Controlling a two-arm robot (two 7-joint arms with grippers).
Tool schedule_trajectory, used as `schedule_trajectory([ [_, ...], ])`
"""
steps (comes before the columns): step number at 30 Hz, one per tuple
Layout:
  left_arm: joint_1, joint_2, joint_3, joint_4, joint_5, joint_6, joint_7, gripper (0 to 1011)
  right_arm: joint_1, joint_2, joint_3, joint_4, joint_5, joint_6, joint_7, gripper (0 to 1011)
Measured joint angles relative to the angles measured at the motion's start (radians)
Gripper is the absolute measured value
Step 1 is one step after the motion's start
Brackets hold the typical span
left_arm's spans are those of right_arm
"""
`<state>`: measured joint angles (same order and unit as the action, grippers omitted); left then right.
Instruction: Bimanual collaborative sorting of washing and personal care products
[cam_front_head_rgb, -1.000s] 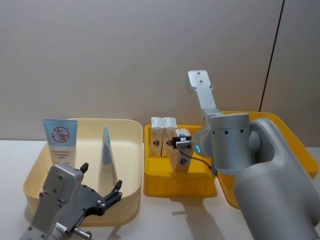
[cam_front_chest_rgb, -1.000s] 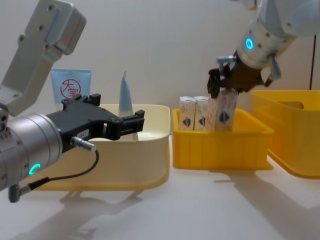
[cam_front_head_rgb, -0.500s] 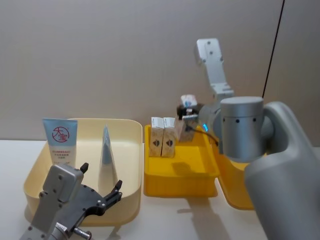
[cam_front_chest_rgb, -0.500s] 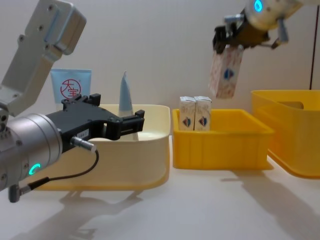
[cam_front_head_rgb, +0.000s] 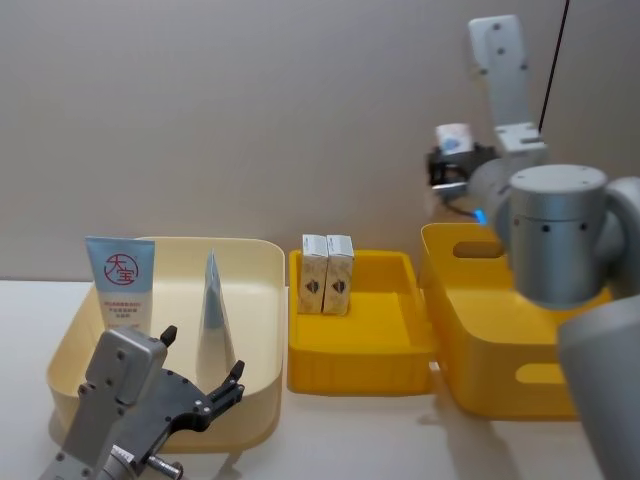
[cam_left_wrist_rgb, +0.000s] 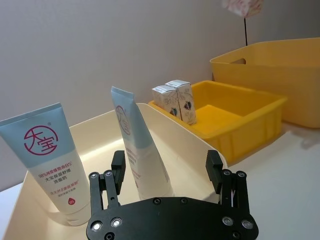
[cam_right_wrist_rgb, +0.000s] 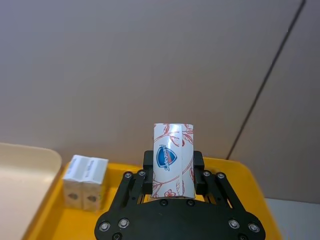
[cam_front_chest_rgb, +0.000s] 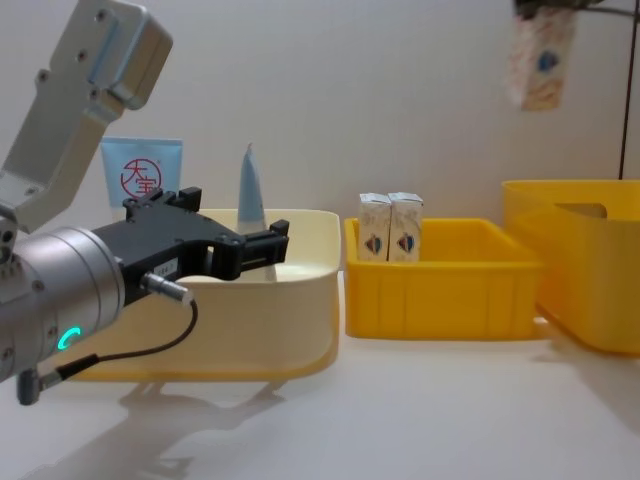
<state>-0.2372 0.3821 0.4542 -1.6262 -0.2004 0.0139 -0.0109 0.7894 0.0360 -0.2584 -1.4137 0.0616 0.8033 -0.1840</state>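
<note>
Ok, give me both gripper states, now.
Left gripper: open, empty, in front of the cream bin.
Right gripper: shut on the white red-printed carton, high in the air.

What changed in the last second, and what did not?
The right gripper, shut on the white red-printed carton, lifted it out of the small yellow plastic bin, up and to the robot's right, toward the large yellow plastic bin. The two cream cartons, the open left gripper and both pale-blue squeeze tubes stayed put.

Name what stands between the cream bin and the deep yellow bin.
The shallow yellow bin, with two upright cartons at its back left corner, as the head view shows.
</note>
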Motion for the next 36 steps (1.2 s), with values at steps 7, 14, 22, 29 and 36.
schedule_trajectory([
  [7, 0.000, 0.000, 0.000, 0.000, 0.000, 0.000, 0.000, 1003, -0.027, 0.074, 0.028, -0.065, -0.038, -0.004, -0.014, 429],
  [14, 0.000, 0.000, 0.000, 0.000, 0.000, 0.000, 0.000, 1003, -0.055, 0.132, 0.058, -0.107, -0.057, 0.011, -0.013, 429],
  [22, 0.000, 0.000, 0.000, 0.000, 0.000, 0.000, 0.000, 1003, -0.073, 0.165, 0.075, -0.131, -0.069, 0.021, -0.010, 429],
  [29, 0.000, 0.000, 0.000, 0.000, 0.000, 0.000, 0.000, 1003, -0.074, 0.155, 0.060, -0.126, -0.072, 0.021, 0.000, 429],
  [36, 0.000, 0.000, 0.000, 0.000, 0.000, 0.000, 0.000, 1003, -0.068, 0.135, 0.021, -0.093, -0.086, 0.039, 0.008, 429],
])
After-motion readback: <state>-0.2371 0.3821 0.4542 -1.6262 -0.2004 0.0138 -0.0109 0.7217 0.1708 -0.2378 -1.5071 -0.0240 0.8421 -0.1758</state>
